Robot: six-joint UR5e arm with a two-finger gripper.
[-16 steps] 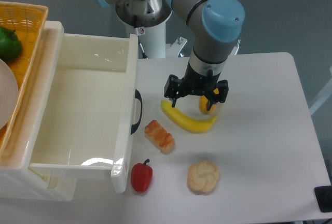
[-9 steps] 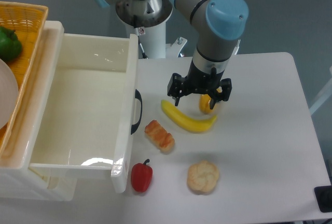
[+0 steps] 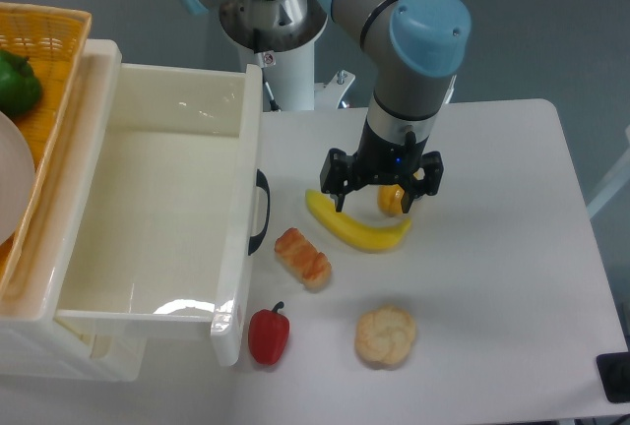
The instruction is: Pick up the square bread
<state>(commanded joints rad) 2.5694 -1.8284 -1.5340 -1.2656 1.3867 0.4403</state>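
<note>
Since the earlier frames the gripper (image 3: 382, 185) has drifted slightly to the viewer's right and a touch lower, while nothing on the table has shifted. The square bread (image 3: 302, 258), a small toasted orange-brown loaf, lies untouched on the white table (image 3: 512, 248), below and to the viewer's left of the gripper, well apart from it. The gripper hangs with its two dark fingers spread apart and empty, high above a yellow banana (image 3: 356, 229) and a small orange fruit (image 3: 393, 200). A red pepper (image 3: 268, 334) sits beyond the bread, farther from the gripper; a round pale bun (image 3: 385, 335) lies below it. This looks like the approach step: next, the arm would need to travel to the bread, align the fingers across it, and descend.
</note>
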